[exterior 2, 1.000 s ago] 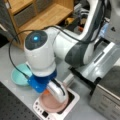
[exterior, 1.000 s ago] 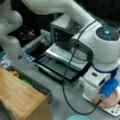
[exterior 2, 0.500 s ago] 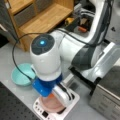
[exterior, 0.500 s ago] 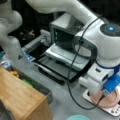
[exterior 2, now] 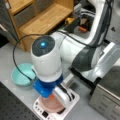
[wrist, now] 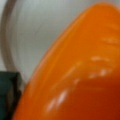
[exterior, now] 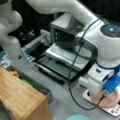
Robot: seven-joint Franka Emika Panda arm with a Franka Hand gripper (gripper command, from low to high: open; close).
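Note:
My gripper (exterior 2: pixel 53 97) is down on a pink pan (exterior 2: pixel 50 107) that rests on a white induction cooker. The big white wrist and its blue mount hide the fingers in both front views. A sliver of an orange object (exterior 2: pixel 51 96) shows right under the mount. In the wrist view that glossy orange object (wrist: pixel 82 75) fills most of the picture, with the pale pan (wrist: pixel 30 35) behind it. In a front view the gripper (exterior: pixel 100 94) sits over the same pink pan (exterior: pixel 110 100) at the lower right.
A teal bowl (exterior 2: pixel 22 75) lies left of the induction cooker. A toaster oven (exterior: pixel 65 35) with its door (exterior: pixel 63 61) folded down stands behind the induction cooker. A wooden shelf unit (exterior: pixel 21 100) is at the lower left, and the arm's black cable (exterior: pixel 72 82) loops down.
The wrist has moved a little lower and closer over the pink pan since a second ago. It has hardly shifted in the last half second.

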